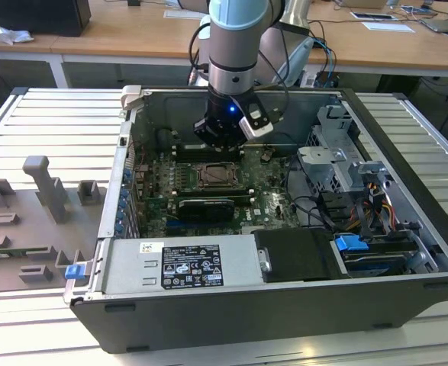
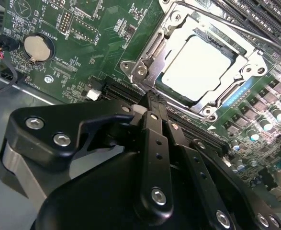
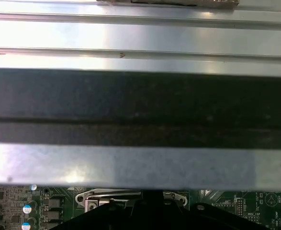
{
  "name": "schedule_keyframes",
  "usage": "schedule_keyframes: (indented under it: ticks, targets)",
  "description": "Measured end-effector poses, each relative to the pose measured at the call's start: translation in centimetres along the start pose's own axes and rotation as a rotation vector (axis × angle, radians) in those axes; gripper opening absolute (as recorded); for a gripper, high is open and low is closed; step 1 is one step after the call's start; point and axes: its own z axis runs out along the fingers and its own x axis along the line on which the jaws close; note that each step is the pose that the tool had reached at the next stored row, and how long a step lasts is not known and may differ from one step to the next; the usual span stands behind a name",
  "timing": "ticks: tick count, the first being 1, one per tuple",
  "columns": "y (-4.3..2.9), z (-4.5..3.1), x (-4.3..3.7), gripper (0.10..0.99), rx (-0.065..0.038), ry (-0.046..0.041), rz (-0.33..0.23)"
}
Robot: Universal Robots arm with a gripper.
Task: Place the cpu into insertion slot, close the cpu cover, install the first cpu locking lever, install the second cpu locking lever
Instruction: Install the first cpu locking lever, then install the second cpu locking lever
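Second wrist view shows the cpu seated in the insertion slot just beyond the narrowed, empty tool.

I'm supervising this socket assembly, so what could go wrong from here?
The gripper hovers right at the edge of the cpu cover, which lies closed over the cpu; a small drift could scrape the frame. The memory slots beside the socket sit directly under the gripper, so descending could strike them.

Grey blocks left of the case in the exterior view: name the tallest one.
The T-topped grey post, nearest the back of the group on the slatted table. It rises well above the low blocks around it.
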Motion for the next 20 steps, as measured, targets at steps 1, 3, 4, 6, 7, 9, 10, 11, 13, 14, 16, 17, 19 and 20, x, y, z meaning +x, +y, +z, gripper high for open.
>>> schedule_keyframes:
  ticks: [1, 3, 4, 6, 7, 9, 10, 11, 13, 14, 16, 17, 19, 20]
  targets:
    - [-0.02, 0.00, 0.00, 0.106, 0.000, 0.0000, 0.000]
    - [-0.07, -0.01, 0.00, 0.106, 0.000, 0.0001, 0.000]
    - [-0.09, -0.01, 0.00, 0.106, 0.000, 0.0001, 0.000]
    - [-0.14, -0.02, 0.00, 0.106, 0.000, 0.0001, 0.000]
    - [-0.17, -0.02, 0.00, 0.106, 0.000, 0.0001, 0.000]
    - [-0.22, -0.03, 0.00, 0.106, 0.000, 0.0001, 0.000]
    - [-0.29, -0.03, 0.01, 0.106, 0.000, 0.0001, 0.000]
    - [-0.37, -0.04, 0.01, 0.106, 0.000, 0.0001, 0.000]
    - [-0.54, -0.05, 0.01, 0.106, 0.000, 0.0001, 0.000]
    - [-0.63, -0.06, 0.01, 0.106, 0.000, 0.0001, 0.000]
    - [-0.67, -0.06, 0.02, 0.106, 0.000, 0.0000, 0.000]
    - [-0.69, -0.06, 0.02, 0.106, 0.000, 0.0001, 0.000]
    - [-0.69, -0.23, 0.02, 0.106, 0.000, 0.0002, 0.000]
    - [-0.68, -0.38, 0.01, 0.106, 0.000, 0.0001, 0.000]
